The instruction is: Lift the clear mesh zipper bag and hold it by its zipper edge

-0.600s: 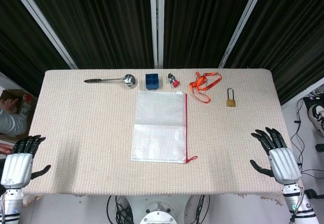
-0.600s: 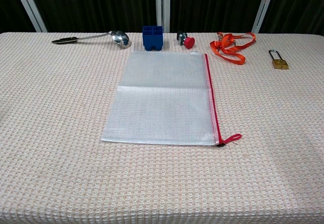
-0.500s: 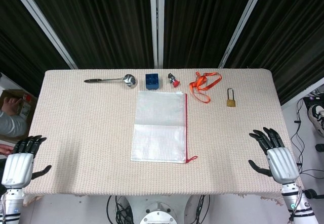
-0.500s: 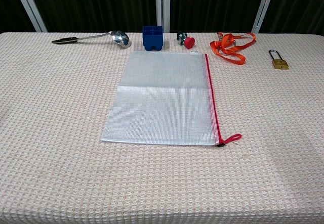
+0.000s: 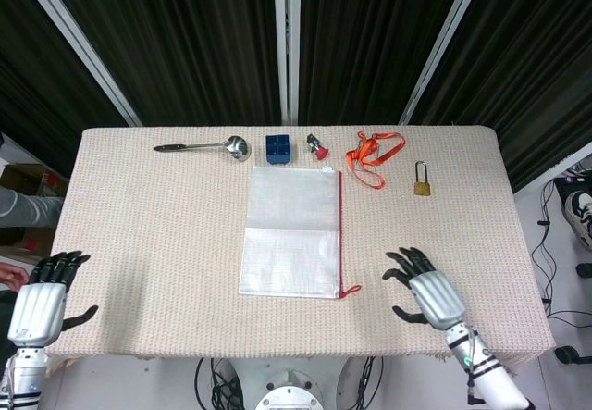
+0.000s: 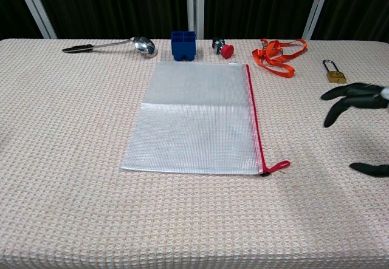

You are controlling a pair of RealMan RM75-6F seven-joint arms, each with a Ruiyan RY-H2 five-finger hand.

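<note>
The clear mesh zipper bag (image 5: 291,232) (image 6: 197,121) lies flat in the middle of the table, its red zipper edge (image 5: 340,229) (image 6: 255,118) along its right side and the pull tab (image 6: 276,167) at the near right corner. My right hand (image 5: 424,290) (image 6: 358,108) hovers open over the table to the right of the bag's near corner, fingers spread, apart from the bag. My left hand (image 5: 44,298) is open at the table's near left corner, far from the bag, and shows only in the head view.
Along the far edge lie a metal ladle (image 5: 205,145), a blue box (image 5: 278,148), a small red-capped object (image 5: 318,147), an orange lanyard (image 5: 374,157) and a brass padlock (image 5: 422,180). A person's arm (image 5: 20,208) shows beyond the table's left edge.
My right hand has moved left from the table's right edge toward the bag's near right corner and now shows in the chest view. The left hand has barely shifted. The bag has not moved.
</note>
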